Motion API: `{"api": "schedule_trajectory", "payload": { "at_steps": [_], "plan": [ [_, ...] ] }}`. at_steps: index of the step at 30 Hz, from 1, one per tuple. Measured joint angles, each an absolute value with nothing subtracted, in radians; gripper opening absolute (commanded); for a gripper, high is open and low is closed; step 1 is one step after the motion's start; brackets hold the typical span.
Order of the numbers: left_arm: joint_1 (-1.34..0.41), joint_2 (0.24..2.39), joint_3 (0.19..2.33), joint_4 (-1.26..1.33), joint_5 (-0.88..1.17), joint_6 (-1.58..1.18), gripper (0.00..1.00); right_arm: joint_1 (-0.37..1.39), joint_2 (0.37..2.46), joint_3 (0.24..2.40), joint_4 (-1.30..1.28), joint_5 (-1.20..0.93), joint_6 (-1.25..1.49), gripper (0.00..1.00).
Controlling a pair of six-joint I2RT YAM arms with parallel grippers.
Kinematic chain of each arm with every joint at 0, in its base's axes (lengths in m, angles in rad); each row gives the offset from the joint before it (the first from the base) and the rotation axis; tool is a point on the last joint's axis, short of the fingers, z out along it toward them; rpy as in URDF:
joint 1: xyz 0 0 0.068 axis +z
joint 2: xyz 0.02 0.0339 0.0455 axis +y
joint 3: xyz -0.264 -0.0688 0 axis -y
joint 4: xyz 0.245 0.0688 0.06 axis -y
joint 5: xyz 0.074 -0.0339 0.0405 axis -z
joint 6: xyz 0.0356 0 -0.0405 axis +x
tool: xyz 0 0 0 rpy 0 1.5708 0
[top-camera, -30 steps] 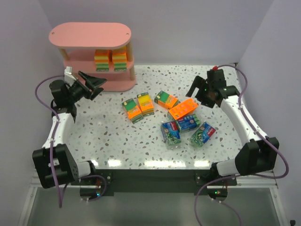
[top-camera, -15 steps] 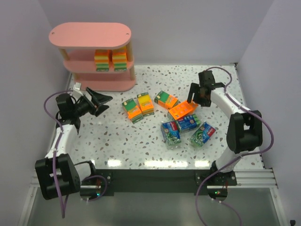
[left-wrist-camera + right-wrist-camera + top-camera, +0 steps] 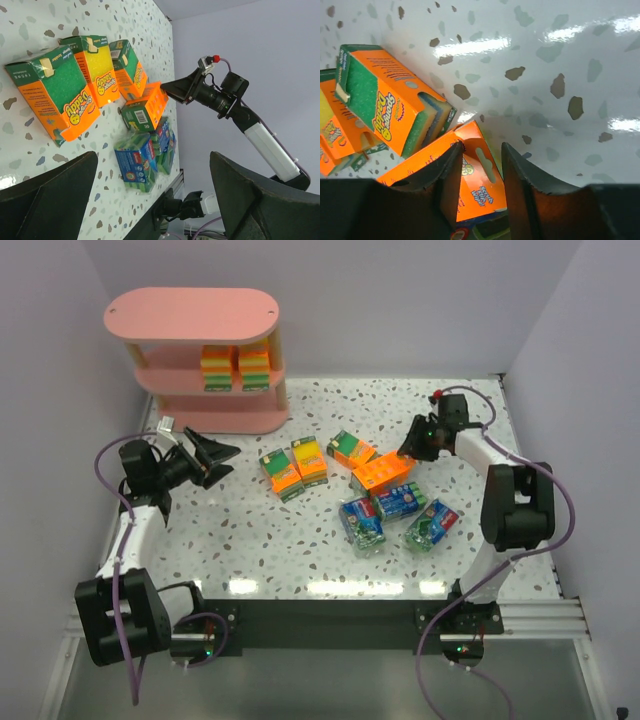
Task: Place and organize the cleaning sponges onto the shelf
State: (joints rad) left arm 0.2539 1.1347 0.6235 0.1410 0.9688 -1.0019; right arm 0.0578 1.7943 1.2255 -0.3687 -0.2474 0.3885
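Sponge pack point(image 3: 384, 472): the orange one, lying on the table point(image 3: 250, 530) at the 3 o'clock side of the loose heap, touching a blue-green pack point(image 3: 400, 500). It has slid a little toward 9 o'clock.
Change: the right gripper point(image 3: 408, 448) has dropped from 1 o'clock of the heap onto this pack's 3 o'clock end. Its fingers point(image 3: 447, 175), splayed a second ago, are now closing on the pack's two sides.
Meaning: we judge the pick begun, with the pack not yet lifted.
Right arm: folded tight along the 3 o'clock edge, wrist angled down toward 8 o'clock.
Shelf point(image 3: 190, 315): at 10 o'clock, with two packs side by side on the middle tier.
Left gripper point(image 3: 225, 462): jaws spread, nothing between them. It has pulled back from the shelf to 9 o'clock and aims at the heap.
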Motion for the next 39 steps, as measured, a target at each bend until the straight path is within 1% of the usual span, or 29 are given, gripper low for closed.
{"api": "schedule_trajectory", "payload": {
  "at_steps": [2, 3, 5, 6, 7, 11, 16, 19, 22, 24, 30, 39],
  "plan": [
    [0.254, 1.135, 0.624, 0.141, 0.972, -1.002, 1.0, 0.058, 1.796, 1.221, -0.345, -0.297, 0.396, 0.26],
    [0.254, 1.135, 0.624, 0.141, 0.975, -1.003, 1.0, 0.057, 1.796, 1.221, -0.336, -0.317, 0.4, 0.16],
    [0.254, 1.135, 0.624, 0.142, 0.978, -1.003, 1.0, 0.057, 1.794, 1.214, -0.315, -0.351, 0.405, 0.08],
    [0.254, 1.135, 0.624, 0.142, 0.981, -1.006, 1.0, 0.057, 1.79, 1.206, -0.31, -0.363, 0.408, 0.01],
    [0.254, 1.135, 0.624, 0.144, 0.982, -1.01, 1.0, 0.057, 1.782, 1.197, -0.311, -0.37, 0.409, 0.0],
    [0.252, 1.135, 0.624, 0.155, 0.988, -1.015, 1.0, 0.057, 1.711, 1.178, -0.339, -0.404, 0.416, 0.0],
    [0.239, 1.135, 0.624, 0.163, 0.993, -1.029, 1.0, 0.059, 1.555, 1.182, -0.373, -0.443, 0.412, 0.0],
    [0.234, 1.135, 0.624, 0.164, 0.994, -1.032, 1.0, 0.068, 1.478, 1.205, -0.409, -0.469, 0.4, 0.0],
    [0.231, 1.135, 0.624, 0.164, 0.993, -1.033, 1.0, 0.112, 1.444, 1.253, -0.465, -0.461, 0.372, 0.0],
    [0.228, 1.135, 0.624, 0.164, 0.993, -1.034, 1.0, 0.186, 1.441, 1.296, -0.51, -0.421, 0.345, 0.0],
    [0.226, 1.135, 0.625, 0.16, 0.991, -1.028, 1.0, 0.485, 1.444, 1.38, -0.576, -0.286, 0.286, 0.0],
    [0.226, 1.103, 0.653, 0.062, 0.949, -0.973, 1.0, 0.719, 1.564, 1.442, -0.595, -0.094, 0.26, 0.0]
  ]
}}
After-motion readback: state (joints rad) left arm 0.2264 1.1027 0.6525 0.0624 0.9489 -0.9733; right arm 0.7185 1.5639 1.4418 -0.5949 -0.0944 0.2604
